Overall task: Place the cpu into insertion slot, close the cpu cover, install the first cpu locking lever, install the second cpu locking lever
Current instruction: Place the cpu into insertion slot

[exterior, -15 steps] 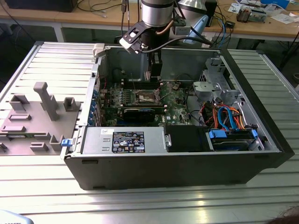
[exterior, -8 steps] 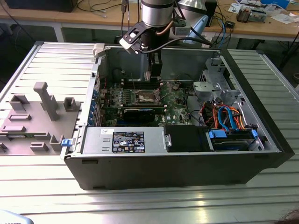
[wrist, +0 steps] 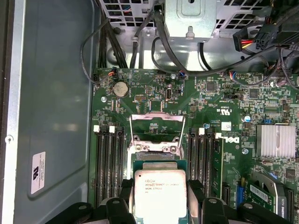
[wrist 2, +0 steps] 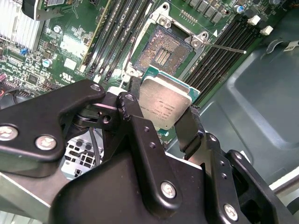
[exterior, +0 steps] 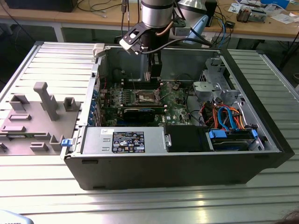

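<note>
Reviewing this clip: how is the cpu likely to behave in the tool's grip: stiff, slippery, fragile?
The cpu looks like a rigid flat plate, so it probably won't flex in the tool's grip. Held by its thin edges, it could slip or twist if bumped. It is likely light yet fragile, since the open insertion slot shows fine contacts.

There is one cpu (wrist 2: 164, 106), just beside the one insertion slot (wrist 2: 163, 49). One gripper (wrist 2: 163, 105) holds it with two black fingers (wrist 2: 187, 128). Two groups of long black memory slots (wrist: 108, 163) stand by the insertion slot, one group at each side. Around the insertion slot lies one green motherboard (wrist: 210, 107), which carries one round coin battery (wrist: 120, 88) and one silver finned heatsink (wrist: 275, 140). One open computer case (exterior: 187, 163) encloses the insertion slot.
</note>
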